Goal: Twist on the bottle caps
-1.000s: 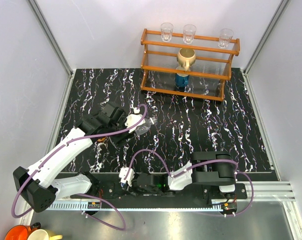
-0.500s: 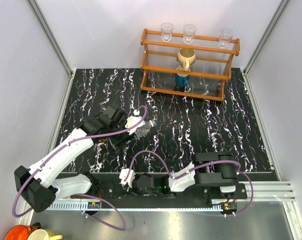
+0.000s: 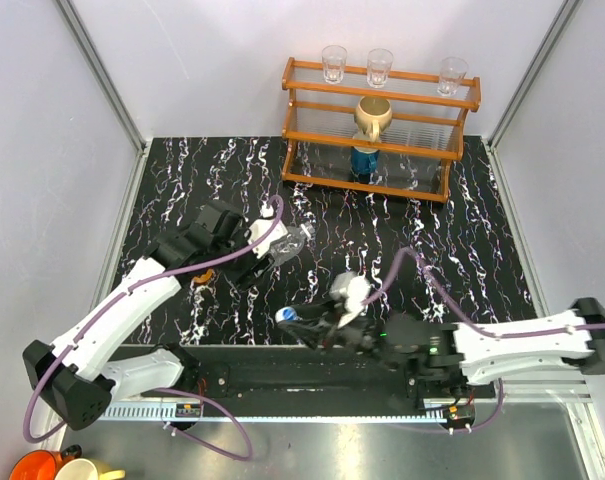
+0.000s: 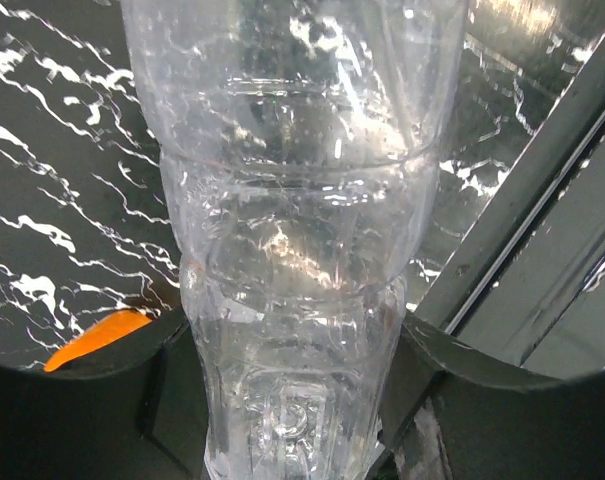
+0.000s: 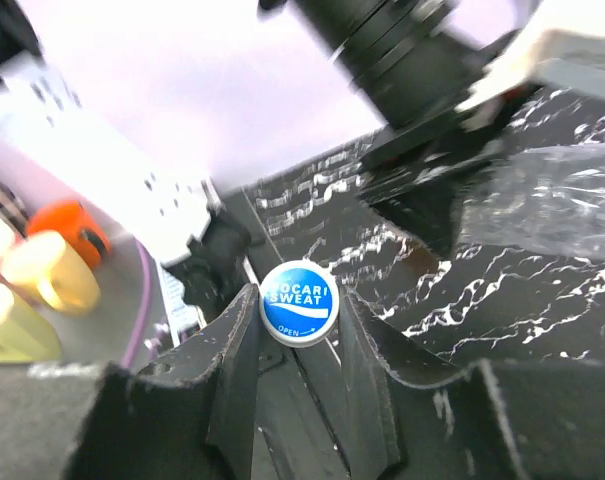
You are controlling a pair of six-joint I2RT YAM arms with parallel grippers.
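Black, white-veined tabletop [image 3: 432,230] is stretching between pale walls [image 3: 212,60]. Toward its left side, the left claw [image 3: 265,247] is clasping the clear ribbed bottle [image 3: 294,241]. The bottle's long axis is running slantwise, with its free end pointing toward the far right corner. Close to the near edge, the right claw [image 3: 291,319] is pinching the blue cap [image 3: 287,314] tight. The bottle's free end is lying just beyond the cap, so I'd guess the right arm is the one needing to carry the cap away from the near edge to meet it.
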